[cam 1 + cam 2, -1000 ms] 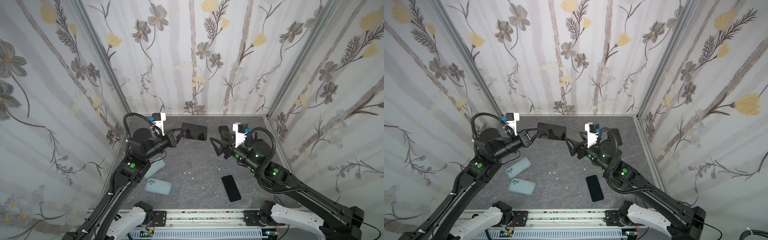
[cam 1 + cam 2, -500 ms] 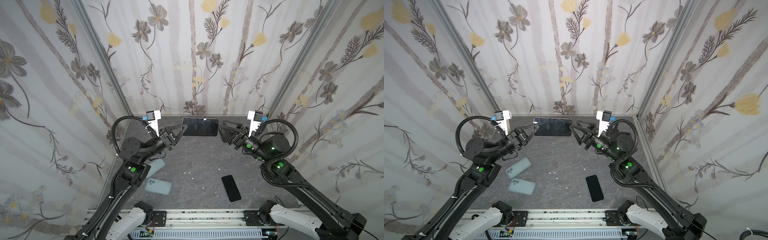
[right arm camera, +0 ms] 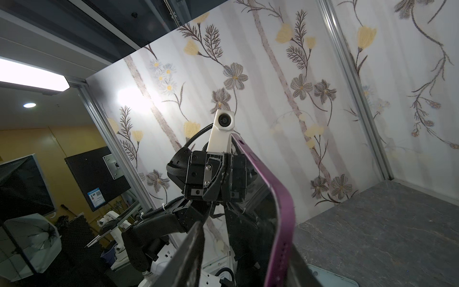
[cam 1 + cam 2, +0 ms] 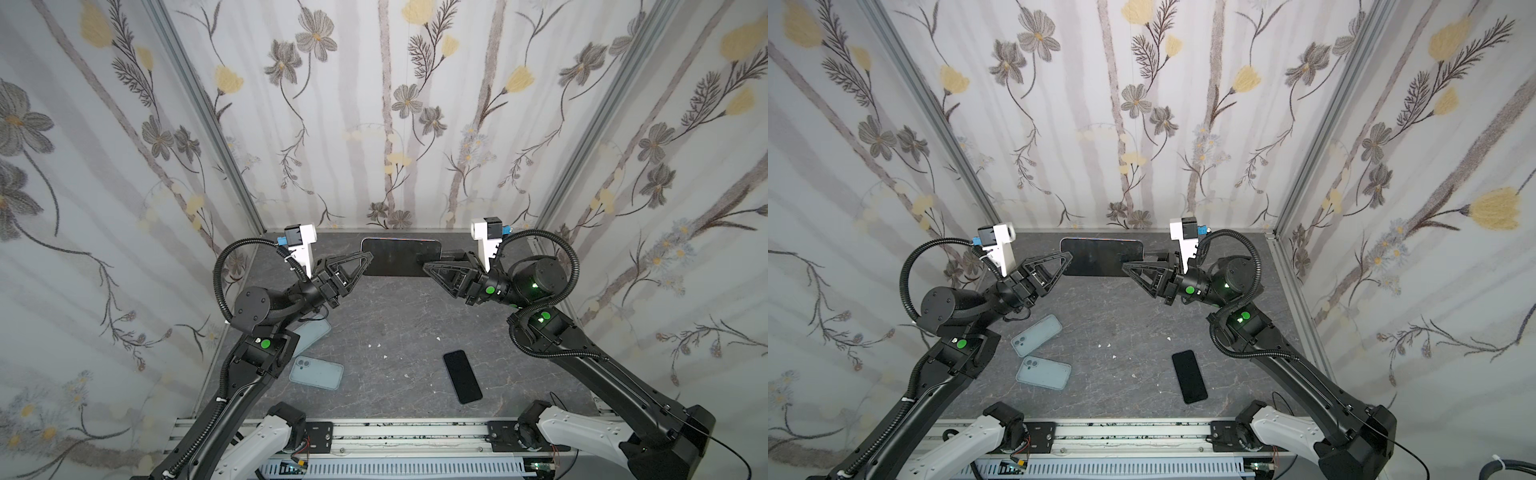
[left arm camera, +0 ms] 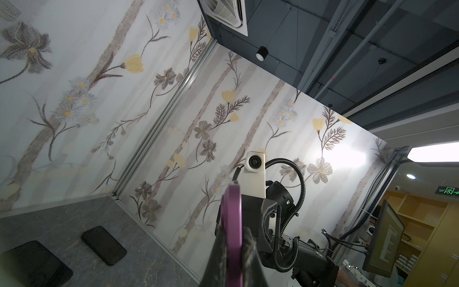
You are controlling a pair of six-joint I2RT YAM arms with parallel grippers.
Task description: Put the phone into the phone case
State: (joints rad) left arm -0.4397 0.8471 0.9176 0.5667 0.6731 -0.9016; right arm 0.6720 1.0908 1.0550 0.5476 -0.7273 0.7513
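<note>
A phone (image 4: 400,257) (image 4: 1100,257) with a black screen and purple rim hangs level above the back of the table in both top views. My left gripper (image 4: 365,259) (image 4: 1068,259) is shut on its left end; the left wrist view shows the purple rim (image 5: 232,223) pinched between the fingers of the left gripper (image 5: 232,238). My right gripper (image 4: 428,266) (image 4: 1126,266) straddles the right end. There the rim (image 3: 280,211) lies against one finger, the other stands apart, so the right gripper (image 3: 246,238) is open. Two pale blue phone cases (image 4: 318,372) (image 4: 311,334) lie front left.
A second black phone (image 4: 462,376) (image 4: 1189,376) (image 5: 103,244) lies flat at the front right of the grey table (image 4: 395,332). Flowered walls close in the back and both sides. A metal rail (image 4: 395,434) runs along the front edge. Small white crumbs dot the middle.
The left gripper carried the phone up and toward the back wall. The right gripper backed off to the right, then came in leftward to the phone's right end, and its jaws have narrowed around it.
</note>
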